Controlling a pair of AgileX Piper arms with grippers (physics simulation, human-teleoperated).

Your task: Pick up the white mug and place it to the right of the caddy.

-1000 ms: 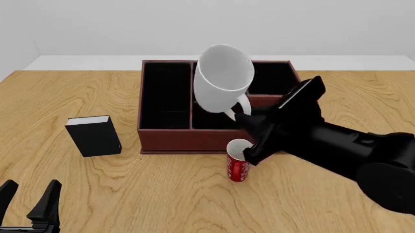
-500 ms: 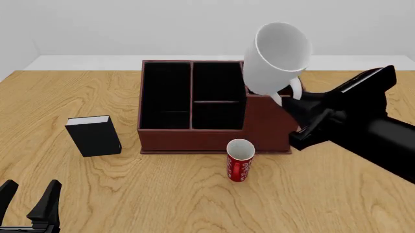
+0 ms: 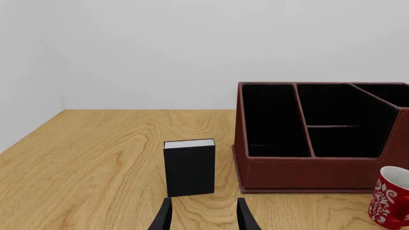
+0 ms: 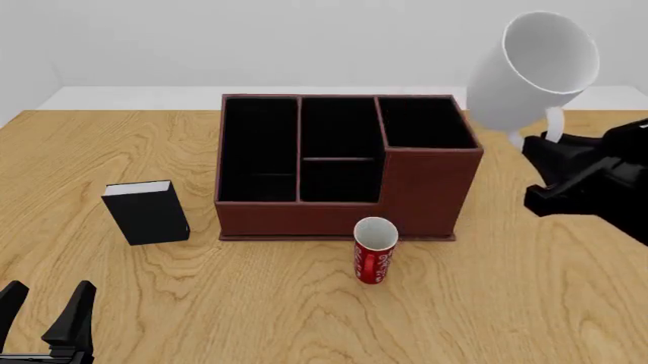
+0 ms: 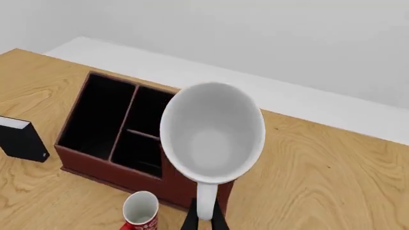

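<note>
A light wooden tabletop with wavy grain fills the scene under soft, even light, its far edge meeting a pale ledge or floor strip below a plain, featureless grey-white wall.

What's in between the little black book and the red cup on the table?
Part of the dark red-brown box lies between the black book and the red cup; the front view shows it.

Glossy white mug — wood-grain table
</note>
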